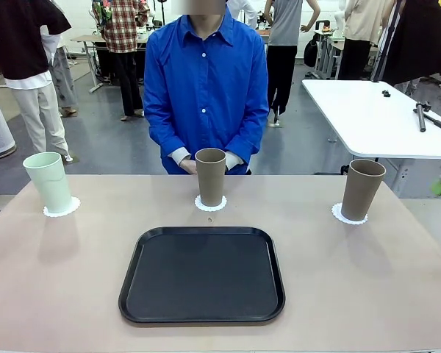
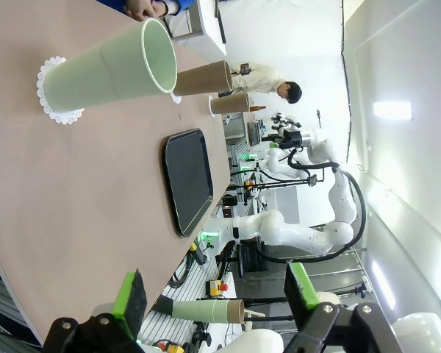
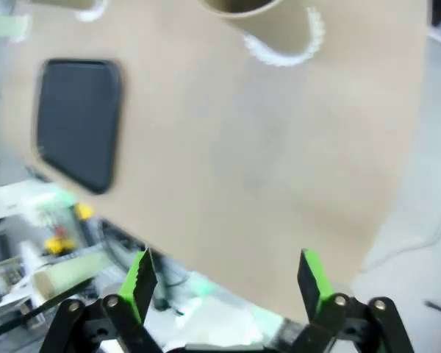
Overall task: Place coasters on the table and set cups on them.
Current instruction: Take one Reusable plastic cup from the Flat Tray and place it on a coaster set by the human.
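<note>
Although all three cups already stood on their coasters, you had little left to do but keep clear of them, and that was where I judged the risk lay. On the table point(image 1: 397, 294) in the front view, the mint green cup point(image 1: 48, 182) stood at the left of the frame on its coaster point(image 1: 62, 208), one tan-brown cup point(image 1: 210, 176) stood at centre on a coaster point(image 1: 210, 205) just in front of the person's hands point(image 1: 187, 165), and the other tan-brown cup point(image 1: 362, 189) stood at the right on a third coaster point(image 1: 348, 215). The black tray point(image 1: 202, 275) lay bare in the lower middle. These tumblers are tall and narrow at the base, so a sweep of either arm across the tabletop could have tipped one over or dragged its thin paper doily out from under it. In the left wrist view the mint cup sat in the upper left, well apart from the left gripper point(image 2: 217, 301), so a careless turn that way would have been the likeliest cause. The right wrist view was blurred, so distances there were hard to judge.

Your left gripper's jaws stood wide apart, holding and touching nothing. The right gripper point(image 3: 226, 278) likewise gaped fully, with nothing between its green pads point(image 3: 141, 281).
</note>
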You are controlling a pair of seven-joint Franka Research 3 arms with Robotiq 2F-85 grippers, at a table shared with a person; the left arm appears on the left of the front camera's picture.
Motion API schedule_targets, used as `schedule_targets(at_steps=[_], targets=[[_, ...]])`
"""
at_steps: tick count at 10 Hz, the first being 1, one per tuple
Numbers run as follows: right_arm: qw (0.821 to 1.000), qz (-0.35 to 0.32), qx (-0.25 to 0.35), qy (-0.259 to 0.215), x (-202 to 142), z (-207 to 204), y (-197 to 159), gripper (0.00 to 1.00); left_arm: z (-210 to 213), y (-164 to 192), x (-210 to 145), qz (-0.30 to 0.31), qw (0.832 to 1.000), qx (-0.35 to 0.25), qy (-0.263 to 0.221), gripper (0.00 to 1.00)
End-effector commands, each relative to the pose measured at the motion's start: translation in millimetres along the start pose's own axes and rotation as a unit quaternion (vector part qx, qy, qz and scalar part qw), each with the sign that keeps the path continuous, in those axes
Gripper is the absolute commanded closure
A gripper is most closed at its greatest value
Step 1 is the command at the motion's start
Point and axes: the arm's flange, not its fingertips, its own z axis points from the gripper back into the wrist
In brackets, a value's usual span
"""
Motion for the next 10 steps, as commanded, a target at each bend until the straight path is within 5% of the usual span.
schedule_targets(at_steps=[1,7,10], targets=[[0.987,-0.029,0.154,-0.015,-8.0,41.9,-50.8,0.00,1.1,-1.8,-0.8,0.002,1.000,0.003,0.000,0.00],[0.942,-0.075,0.319,-0.077,-41.3,61.1,-164.9,0.00,1.1,-1.8,-0.8,0.002,1.000,0.003,0.000,0.00],[0.932,-0.076,0.343,-0.084,-47.3,37.2,-191.8,0.00,1.1,-1.8,-0.8,0.002,1.000,0.003,0.000,0.00]])
